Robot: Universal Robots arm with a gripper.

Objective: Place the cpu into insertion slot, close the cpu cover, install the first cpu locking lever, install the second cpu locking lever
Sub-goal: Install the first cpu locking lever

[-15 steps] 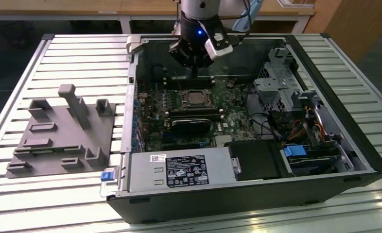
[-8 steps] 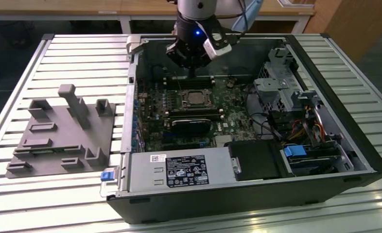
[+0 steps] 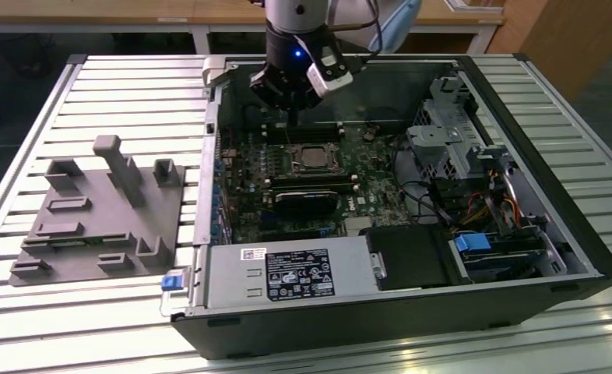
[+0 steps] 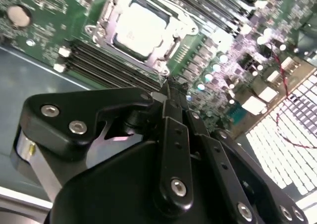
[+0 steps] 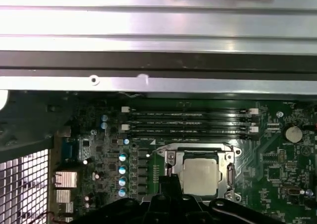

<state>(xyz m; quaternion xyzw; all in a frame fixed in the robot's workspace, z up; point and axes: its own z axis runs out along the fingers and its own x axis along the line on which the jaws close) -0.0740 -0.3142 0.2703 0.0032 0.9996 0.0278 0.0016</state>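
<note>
The cpu (image 3: 308,158) lies flat in the middle of the green motherboard (image 3: 374,160), its silver top showing in both wrist views (image 4: 140,28) (image 5: 200,175). The cpu cover (image 5: 198,148) (image 4: 177,19) lies down around it as a silver frame. The insertion slot is hidden beneath them. A thin metal lever (image 5: 231,170) runs along one side of the frame; I cannot tell whether it is latched. My gripper (image 3: 290,117) (image 4: 173,88) (image 5: 171,181) hovers above the memory slots beside the socket, shut, with nothing in it.
The open computer case (image 3: 555,234) surrounds the board, with its wall close behind the gripper. Black memory slots (image 5: 188,122), a drive cage (image 3: 457,128), cables (image 3: 483,206) and a power supply (image 3: 285,273) sit inside. A grey fixture block (image 3: 103,210) stands at the exterior view's left.
</note>
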